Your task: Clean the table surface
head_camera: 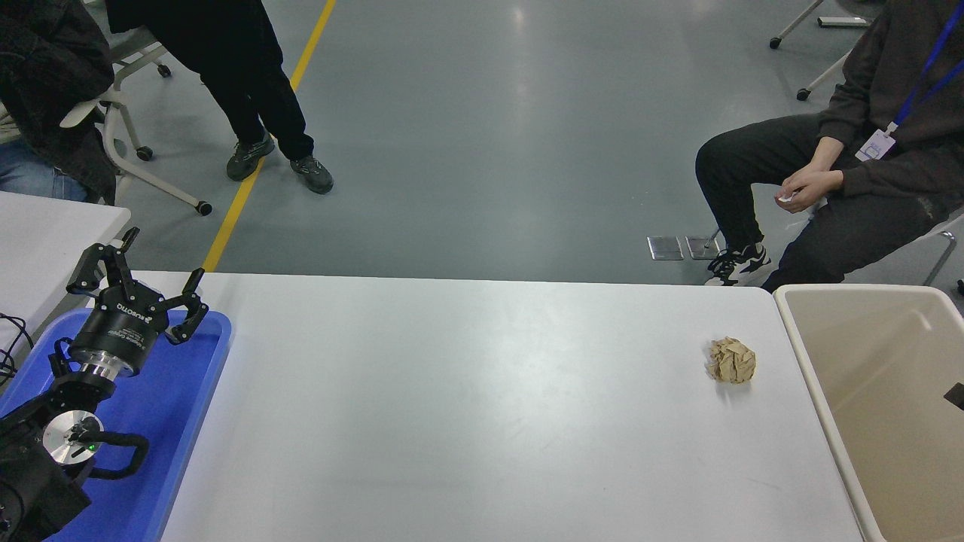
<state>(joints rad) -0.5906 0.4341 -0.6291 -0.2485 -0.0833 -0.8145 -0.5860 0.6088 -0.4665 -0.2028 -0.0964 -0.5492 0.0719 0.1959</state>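
The white table surface fills the middle of the head view. A crumpled brown paper ball lies on it near the right end, close to the beige bin. Only a small black tip of my right gripper shows at the right edge, over the bin; it is too cut off to tell its state. No bag shows in the bin's visible part. My left gripper is open and empty, parked over the blue tray at the lower left.
A person sits beyond the table's far right corner. Another person's legs stand at the top left, next to a wheeled chair. A second white table stands to the left.
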